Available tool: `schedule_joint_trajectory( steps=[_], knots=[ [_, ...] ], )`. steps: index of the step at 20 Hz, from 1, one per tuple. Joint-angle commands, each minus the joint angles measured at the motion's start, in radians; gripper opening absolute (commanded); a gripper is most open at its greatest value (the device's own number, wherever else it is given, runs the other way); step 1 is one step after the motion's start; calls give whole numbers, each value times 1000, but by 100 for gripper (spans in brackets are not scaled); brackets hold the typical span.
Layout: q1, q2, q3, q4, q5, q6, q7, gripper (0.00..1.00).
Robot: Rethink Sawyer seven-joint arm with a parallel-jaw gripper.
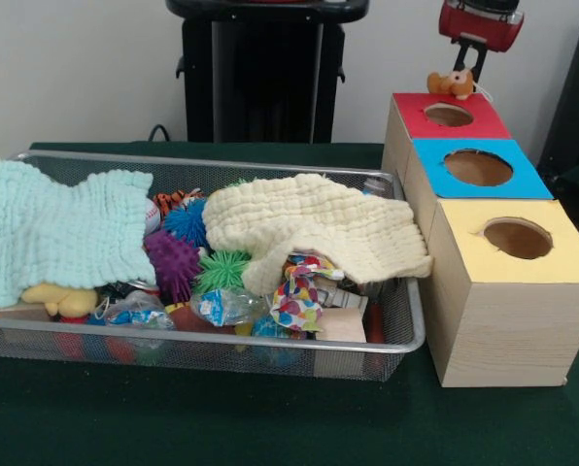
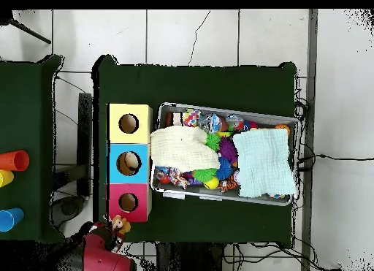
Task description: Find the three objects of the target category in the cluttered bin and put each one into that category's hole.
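Gripper (image 1: 461,70) pinching brown-orange plush animal (image 1: 452,83), red-topped hole (image 1: 448,115) just below it, wire mesh bin (image 1: 270,340) well off to its side, cloths over the clutter.

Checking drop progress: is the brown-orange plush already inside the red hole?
No, the brown-orange plush hangs from the gripper behind the red-topped hole, not in it.

No text, label, brand, number or sign can be read in either view. The coloured tops of the three wooden boxes (image 1: 484,223) at the table's edge are plain. The crinkled wrappers (image 1: 221,306) in the wire bin (image 1: 221,342) show colour patches only, with nothing legible on them.
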Motion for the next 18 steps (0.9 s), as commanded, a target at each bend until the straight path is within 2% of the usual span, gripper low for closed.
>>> schedule_joint_trajectory(
  steps=[1,3,9,15,18],
  knots=[
    [8,124,-5,-114,23,-20,262,0],
    [42,114,-63,-134,5,69,275,0],
    [57,79,-125,-163,-26,182,262,0],
    [65,71,-149,-173,-32,218,260,0],
    [55,76,-133,-174,-21,197,251,0]
  ],
)
